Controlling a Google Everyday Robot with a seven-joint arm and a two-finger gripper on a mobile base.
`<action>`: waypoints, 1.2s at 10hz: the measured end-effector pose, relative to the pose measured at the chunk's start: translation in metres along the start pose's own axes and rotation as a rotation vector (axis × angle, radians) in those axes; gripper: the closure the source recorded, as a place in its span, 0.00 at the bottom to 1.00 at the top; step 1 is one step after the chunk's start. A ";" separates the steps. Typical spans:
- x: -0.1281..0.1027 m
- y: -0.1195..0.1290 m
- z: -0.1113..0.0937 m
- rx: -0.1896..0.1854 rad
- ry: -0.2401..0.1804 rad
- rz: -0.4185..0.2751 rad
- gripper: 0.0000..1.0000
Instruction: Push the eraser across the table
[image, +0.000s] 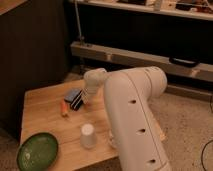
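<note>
The eraser (77, 102), a small black bar with pale stripes, lies on the light wooden table (45, 117) left of centre. It leans against a flat blue-grey block (71, 94). My gripper (85, 96) is shut. It reaches down from the pale wrist (94, 79) and touches the eraser's right side. An orange carrot (63, 108) lies just left of the eraser. The big white arm (135, 120) hides the table's right half.
A white cup (88, 135) stands upside down near the front of the table. A green plate (37, 151) sits at the front left corner. A dark wall and a metal shelf rail (130, 60) run behind the table.
</note>
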 end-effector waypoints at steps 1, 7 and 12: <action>-0.008 0.001 0.001 0.007 -0.004 -0.009 0.94; -0.049 -0.005 0.014 0.034 -0.015 -0.021 0.94; -0.054 -0.001 0.016 0.038 -0.012 -0.031 0.94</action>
